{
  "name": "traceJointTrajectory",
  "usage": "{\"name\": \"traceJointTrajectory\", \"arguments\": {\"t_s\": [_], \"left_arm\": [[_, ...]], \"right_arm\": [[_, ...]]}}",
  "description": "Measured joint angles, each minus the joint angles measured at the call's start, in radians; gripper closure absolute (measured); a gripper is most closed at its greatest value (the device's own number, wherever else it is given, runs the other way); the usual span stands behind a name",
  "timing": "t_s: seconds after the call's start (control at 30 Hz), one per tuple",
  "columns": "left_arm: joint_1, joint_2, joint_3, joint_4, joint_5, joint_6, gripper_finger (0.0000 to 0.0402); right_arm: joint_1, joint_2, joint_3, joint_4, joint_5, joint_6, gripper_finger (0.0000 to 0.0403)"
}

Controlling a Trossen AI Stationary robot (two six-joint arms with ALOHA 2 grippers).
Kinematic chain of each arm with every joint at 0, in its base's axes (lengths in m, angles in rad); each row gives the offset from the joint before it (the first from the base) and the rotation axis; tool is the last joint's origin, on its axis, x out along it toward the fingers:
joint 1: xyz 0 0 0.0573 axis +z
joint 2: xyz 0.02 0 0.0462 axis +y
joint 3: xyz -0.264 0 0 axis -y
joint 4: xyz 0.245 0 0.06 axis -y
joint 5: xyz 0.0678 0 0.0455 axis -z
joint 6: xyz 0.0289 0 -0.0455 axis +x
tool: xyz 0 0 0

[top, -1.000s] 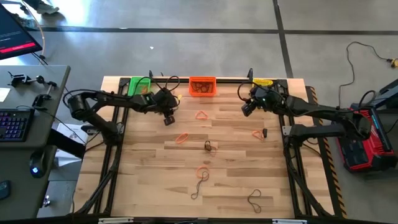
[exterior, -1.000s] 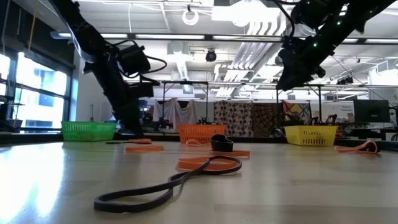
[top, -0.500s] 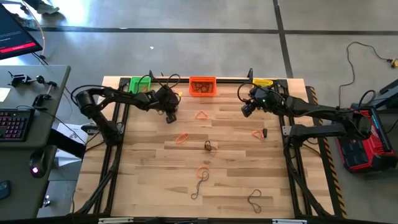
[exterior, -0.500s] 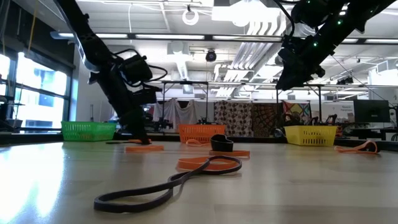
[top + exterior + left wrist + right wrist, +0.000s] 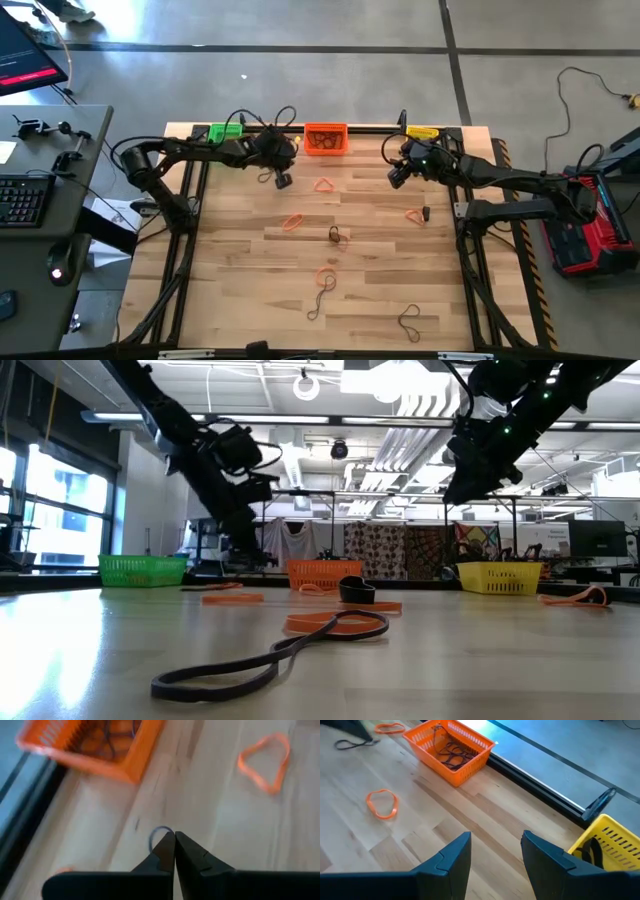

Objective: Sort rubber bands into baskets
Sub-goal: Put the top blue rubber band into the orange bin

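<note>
A thin dark rubber band (image 5: 159,834) is peeking out as a small loop just past the tips of the left gripper (image 5: 174,838), whose fingers are pressing together, apparently pinching it. The orange basket (image 5: 131,760) is lying close ahead and off to one side of those fingers, already holding dark bands, so the carry is looking short. An orange band (image 5: 266,762) is resting on the wooden table (image 5: 240,270) nearby. The right gripper (image 5: 495,845) is hovering with fingers spread, empty, between the orange basket and the yellow basket (image 5: 610,845); the left arm is plainly nearer.
</note>
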Motion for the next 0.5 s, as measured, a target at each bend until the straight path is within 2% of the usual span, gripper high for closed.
{"name": "traceJointTrajectory", "arguments": {"t_s": [0.5], "left_arm": [[-0.038,-0.002,0.243,-0.137,-0.002,0.006,0.0401]], "right_arm": [[0.086,0.0,0.0,0.002,0.0,0.019,0.024]]}}
